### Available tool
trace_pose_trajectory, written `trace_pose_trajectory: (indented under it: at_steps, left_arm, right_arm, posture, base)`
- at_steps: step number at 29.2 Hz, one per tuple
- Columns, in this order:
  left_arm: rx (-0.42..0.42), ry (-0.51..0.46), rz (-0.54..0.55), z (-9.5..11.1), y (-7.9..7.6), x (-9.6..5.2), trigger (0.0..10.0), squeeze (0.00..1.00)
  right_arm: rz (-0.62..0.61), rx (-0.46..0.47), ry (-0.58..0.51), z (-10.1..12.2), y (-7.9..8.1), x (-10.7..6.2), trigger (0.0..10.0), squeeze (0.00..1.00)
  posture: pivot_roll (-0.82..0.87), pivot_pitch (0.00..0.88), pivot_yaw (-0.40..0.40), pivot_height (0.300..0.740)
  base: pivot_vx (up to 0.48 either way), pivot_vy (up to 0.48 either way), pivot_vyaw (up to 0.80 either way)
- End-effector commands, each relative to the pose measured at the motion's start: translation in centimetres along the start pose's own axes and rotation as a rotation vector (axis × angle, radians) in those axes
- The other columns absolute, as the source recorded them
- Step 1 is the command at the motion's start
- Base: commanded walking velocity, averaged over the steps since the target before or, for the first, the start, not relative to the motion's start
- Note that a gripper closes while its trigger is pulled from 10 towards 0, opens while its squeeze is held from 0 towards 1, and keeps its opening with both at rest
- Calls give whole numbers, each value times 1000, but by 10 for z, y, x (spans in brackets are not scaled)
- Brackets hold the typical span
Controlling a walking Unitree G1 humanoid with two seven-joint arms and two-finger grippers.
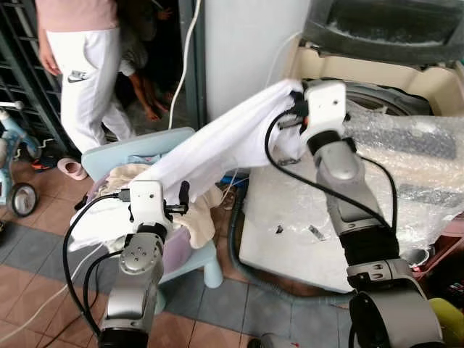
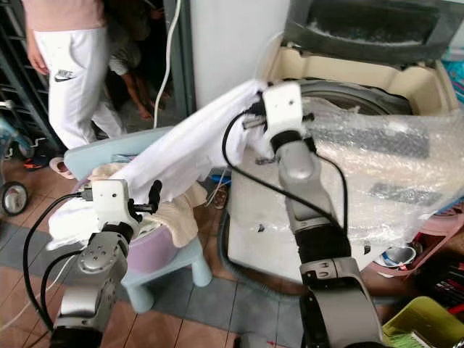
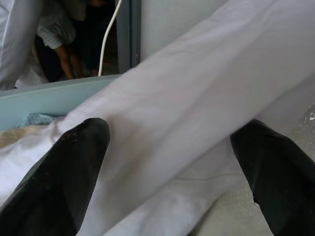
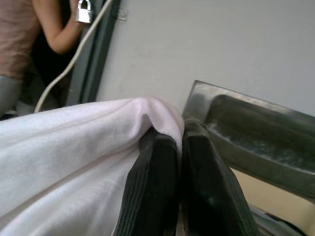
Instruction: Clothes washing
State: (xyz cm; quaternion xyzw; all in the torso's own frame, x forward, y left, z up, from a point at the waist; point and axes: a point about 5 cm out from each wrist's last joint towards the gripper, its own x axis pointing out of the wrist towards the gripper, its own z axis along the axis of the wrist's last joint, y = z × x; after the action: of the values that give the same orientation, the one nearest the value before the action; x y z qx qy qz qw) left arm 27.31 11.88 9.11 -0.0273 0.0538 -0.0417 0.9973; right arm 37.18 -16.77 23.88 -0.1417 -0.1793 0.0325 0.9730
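So the right gripper (image 4: 178, 135) is up by the washer (image 1: 406, 80), fingers pinched tight on a fold of a white garment (image 1: 217, 141). You can see it best from the right wrist camera: both black fingers (image 4: 152, 187) pressed together with the cloth bunched over their tips, and the washer's raised dark lid (image 4: 256, 132) just behind. The gripper sits near the washer's front left corner, beside the open drum (image 1: 377, 101).

The garment stretches like a sling from that grip down and away from the washer, to a light blue chair (image 1: 138, 148) standing just beside the machine. Its lower end lies on a pile of clothes on the chair, with a cream cloth (image 1: 199, 210) hanging off the seat edge.

The left gripper (image 3: 172, 147) is over at the chair end, well apart from the washer. Its two fingers (image 3: 64, 172) are spread wide, and the garment runs across between them without being clamped.

The washer's top and front are draped in bubble wrap (image 1: 413, 159). A grey hose (image 1: 243, 254) curls on the tile floor (image 1: 43, 239) at the washer's base. Beyond the chair, farther from the washer, a person in white trousers (image 1: 87, 65) stands by a doorway, and a white cable (image 1: 185, 65) hangs down the door frame.
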Motion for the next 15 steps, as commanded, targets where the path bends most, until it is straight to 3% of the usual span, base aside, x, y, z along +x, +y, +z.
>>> trace_pose_trajectory:
  at_steps: [1,5,8,15]
  left_arm:
    - [-9,6,35,-2,6,-2,10000,0]
    - [-12,2,32,0,4,0,10000,0]
    - [-18,3,32,-1,3,1,10000,0]
    - [-28,0,32,-1,1,0,10000,0]
  right_arm:
    - [-67,-12,-103,29,-18,18,10000,0]
    - [-166,-67,-166,56,-54,35,10000,0]
    - [-280,-56,-154,65,-88,42,10000,0]
    - [-304,-50,-155,64,-98,45,10000,0]
  posture:
    - [14,0,-8,740]
    - [11,0,-9,740]
    - [11,0,-16,740]
    - [14,0,-24,740]
  base:
    - [0,0,-800]
    - [0,0,-800]
    - [0,0,-800]
    - [0,0,-800]
